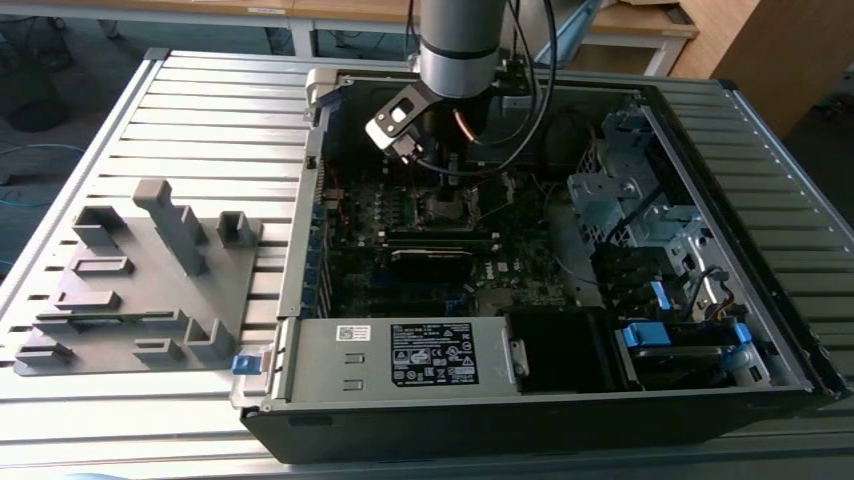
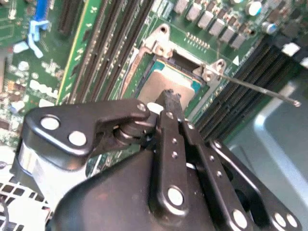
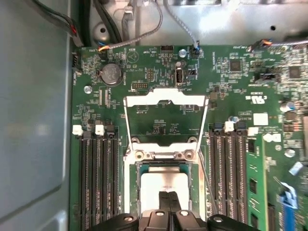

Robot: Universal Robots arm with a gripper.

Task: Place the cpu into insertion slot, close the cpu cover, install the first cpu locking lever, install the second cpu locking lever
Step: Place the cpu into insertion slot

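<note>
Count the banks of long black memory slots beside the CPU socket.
2. One bank flanks one side of the insertion slot, the other bank the opposite side; more may lie out of frame.

I see the cpu (image 3: 163, 180), silver-grey, lying flat inside the slot (image 3: 131, 192). The cover (image 3: 166, 98), a silvery frame, lies swung open, hinged at the slot's edge.

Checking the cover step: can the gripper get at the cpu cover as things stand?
Probably yes. The cpu cover is swung open past the insertion slot, its frame bare in the first wrist view. The gripper sits right over the cpu next to it, with nothing between them.
</note>
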